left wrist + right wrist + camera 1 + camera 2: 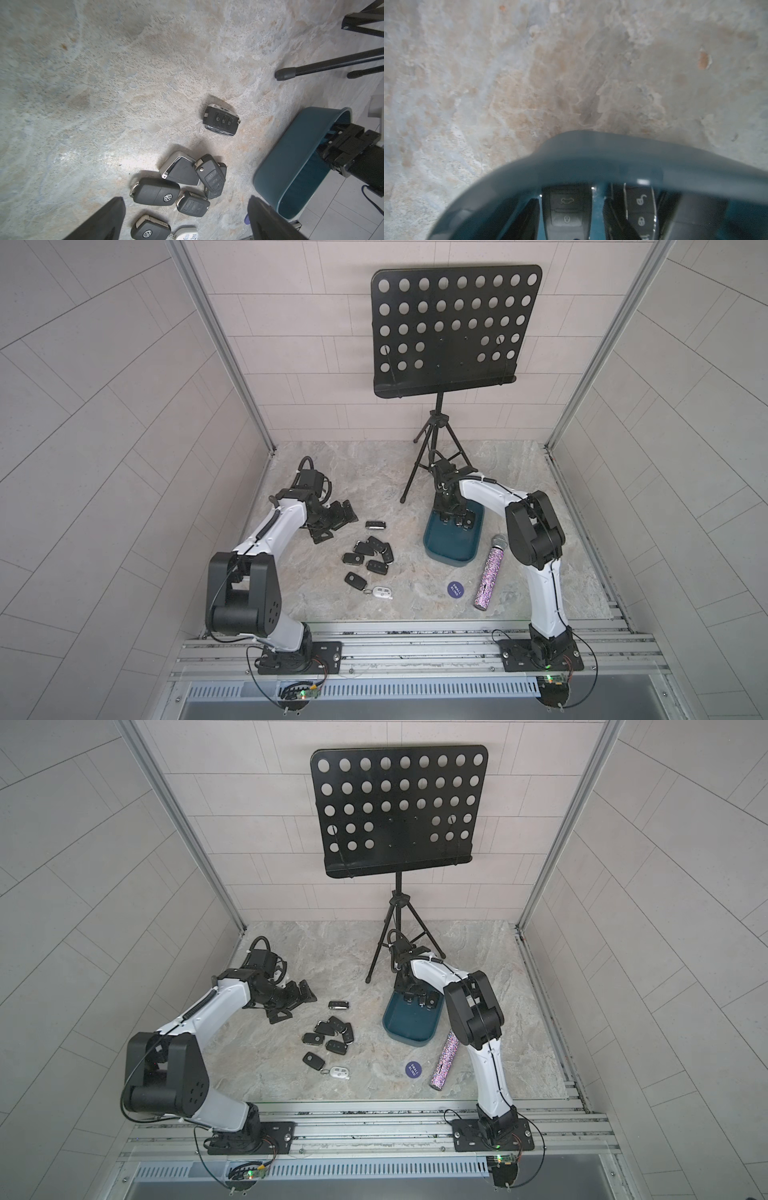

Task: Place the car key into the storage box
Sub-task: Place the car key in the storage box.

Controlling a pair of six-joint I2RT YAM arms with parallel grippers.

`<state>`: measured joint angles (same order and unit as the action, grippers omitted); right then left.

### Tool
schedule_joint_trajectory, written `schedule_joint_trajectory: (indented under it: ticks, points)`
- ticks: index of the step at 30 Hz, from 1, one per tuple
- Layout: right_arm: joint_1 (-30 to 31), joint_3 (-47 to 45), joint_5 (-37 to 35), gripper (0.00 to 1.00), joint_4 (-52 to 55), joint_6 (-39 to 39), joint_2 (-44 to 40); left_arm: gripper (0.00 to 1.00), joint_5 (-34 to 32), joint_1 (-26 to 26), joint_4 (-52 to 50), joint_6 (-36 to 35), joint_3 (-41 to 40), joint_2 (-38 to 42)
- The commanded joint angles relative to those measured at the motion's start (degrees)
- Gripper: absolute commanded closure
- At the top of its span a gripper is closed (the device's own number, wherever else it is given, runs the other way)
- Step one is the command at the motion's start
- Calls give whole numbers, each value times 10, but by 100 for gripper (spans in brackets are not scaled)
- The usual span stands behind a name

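The dark teal storage box point(451, 547) point(409, 1029) stands right of centre. My right gripper point(451, 516) point(415, 996) reaches down into its far end. In the right wrist view a black car key point(566, 209) lies on the box floor between the parted fingers point(533, 214), with a gap beside it, under the box rim point(591, 158). The right gripper point(570, 207) is open. Another key point(640, 209) lies next to it. Several black keys point(368, 553) point(187, 187) are piled on the table. My left gripper point(334, 524) point(185, 207) hangs open above them, holding nothing.
A lone key point(375, 524) point(221, 120) lies behind the pile and a white fob point(382, 593) in front. A music stand point(436, 439) rises behind the box. A glittery microphone point(490, 572) lies right of it and a round dark blue disc point(455, 589) in front of it.
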<state>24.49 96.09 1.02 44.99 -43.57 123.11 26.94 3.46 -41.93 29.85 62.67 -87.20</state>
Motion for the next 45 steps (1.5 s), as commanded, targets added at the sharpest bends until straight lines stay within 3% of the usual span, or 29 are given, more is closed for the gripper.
schedule_joint_trajectory:
  ticks: [1, 19, 26, 37, 38, 40, 45]
  points:
    - [16, -5, -6, 47, 2, -4, -21, 0, -7, 2, -12, -10, -7, 18]
    - [68, 73, 37, 47, 1, -7, 4, 0, -31, 2, -24, -16, -18, 45]
    - [68, 40, 34, 47, -2, 21, -51, 0, -36, 3, -25, -14, -12, 48]
    - [68, -159, 66, 19, -95, 118, -252, 0, -87, 68, -26, 39, 31, 6]
    - [67, -179, 71, 16, -103, 123, -270, 0, -98, 78, -27, 52, 38, 0]
    - [67, -215, 88, 0, -117, 132, -303, 0, -119, 94, -26, 82, 49, -8]
    - [67, -295, 138, 0, -146, 145, -374, 0, -152, 132, -3, 171, 68, -24]
